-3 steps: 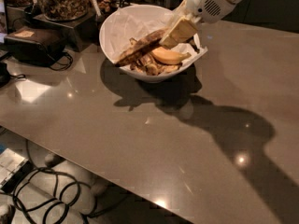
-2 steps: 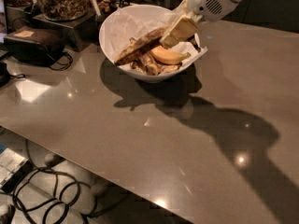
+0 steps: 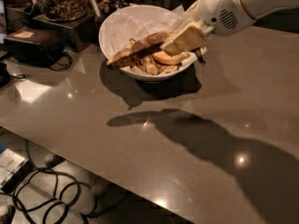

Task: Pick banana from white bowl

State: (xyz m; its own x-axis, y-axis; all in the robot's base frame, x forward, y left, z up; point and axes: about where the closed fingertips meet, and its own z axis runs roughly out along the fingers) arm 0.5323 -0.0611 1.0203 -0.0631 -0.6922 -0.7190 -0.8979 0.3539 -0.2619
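Observation:
The white bowl (image 3: 117, 31), lined with crinkled white paper, stands at the back of the grey table. The banana (image 3: 138, 49), long and dark brown with dull yellow streaks, is held tilted in the air over the bowl. Its left end hangs just past the front left rim and its right end is raised at my fingers. My gripper (image 3: 183, 40) comes in from the upper right over the right side of the bowl and is shut on the banana's right end. A short, plump, brighter yellow piece (image 3: 169, 58) and brownish scraps (image 3: 149, 69) lie under it in the bowl.
A black box with a cable (image 3: 35, 43) sits at the left rear. A container of brown snacks (image 3: 60, 1) stands behind the bowl on a dark stand. The table's front edge (image 3: 117, 171) runs diagonally, with cables on the floor (image 3: 46, 195) below it.
The banana has come up a little with my gripper. Its left end now sticks out past the bowl's front left rim. The bowl has not moved.

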